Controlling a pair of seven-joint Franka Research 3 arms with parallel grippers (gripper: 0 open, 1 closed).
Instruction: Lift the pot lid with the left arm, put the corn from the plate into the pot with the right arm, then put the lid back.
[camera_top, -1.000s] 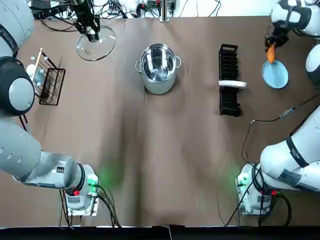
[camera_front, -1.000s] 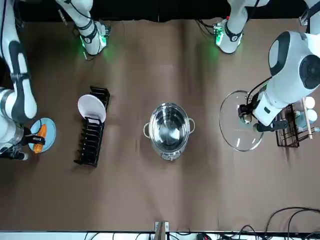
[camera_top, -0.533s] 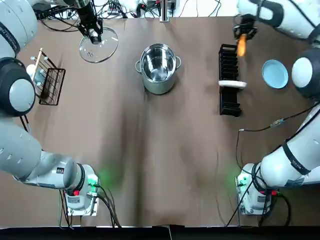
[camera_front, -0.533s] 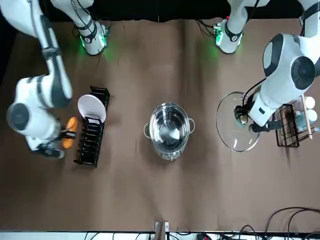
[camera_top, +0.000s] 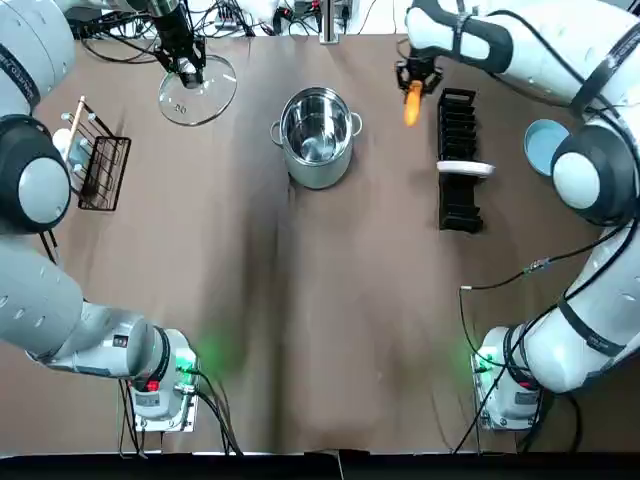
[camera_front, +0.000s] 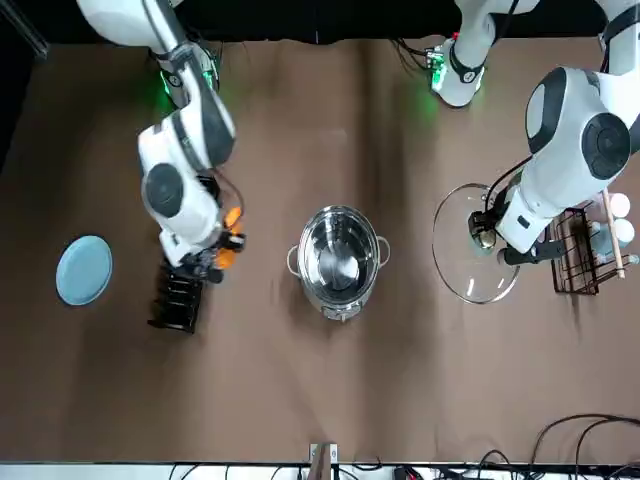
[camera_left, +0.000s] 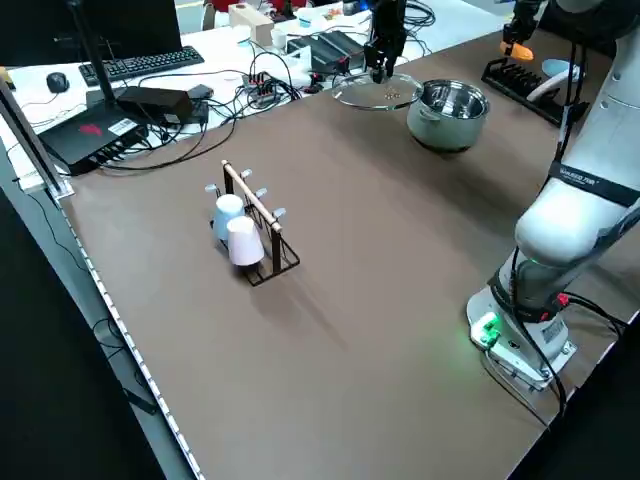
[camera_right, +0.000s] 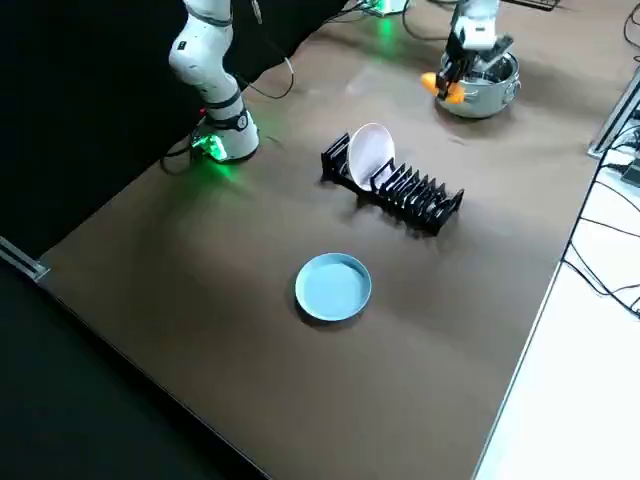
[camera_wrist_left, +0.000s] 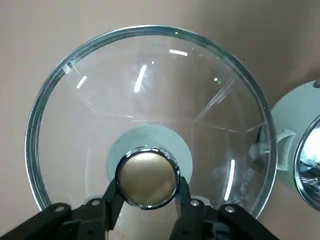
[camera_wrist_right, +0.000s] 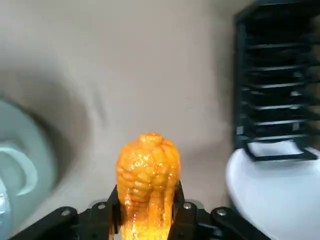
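Observation:
An open steel pot (camera_top: 317, 135) (camera_front: 340, 262) stands at the table's far middle. My left gripper (camera_top: 185, 68) (camera_wrist_left: 147, 197) is shut on the knob of the glass lid (camera_top: 196, 90) (camera_front: 474, 245) (camera_wrist_left: 150, 120), held off to the pot's left. My right gripper (camera_top: 413, 84) (camera_wrist_right: 147, 212) is shut on the orange corn (camera_top: 411, 103) (camera_front: 226, 238) (camera_wrist_right: 148, 175) and carries it in the air between the black dish rack (camera_top: 458, 160) and the pot. The blue plate (camera_top: 549, 146) (camera_right: 333, 287) lies bare at the far right.
A white dish (camera_top: 465, 169) stands in the dish rack (camera_right: 395, 184). A wire cup rack (camera_top: 95, 160) (camera_left: 248, 228) with cups sits at the left. Cables and electronics (camera_left: 150, 95) crowd the far edge. Both arm bases (camera_top: 160, 385) (camera_top: 510, 390) sit at the near edge.
The right gripper has carried the corn leftward from above the plate, past the dish rack, toward the pot. The left gripper with the lid has barely moved.

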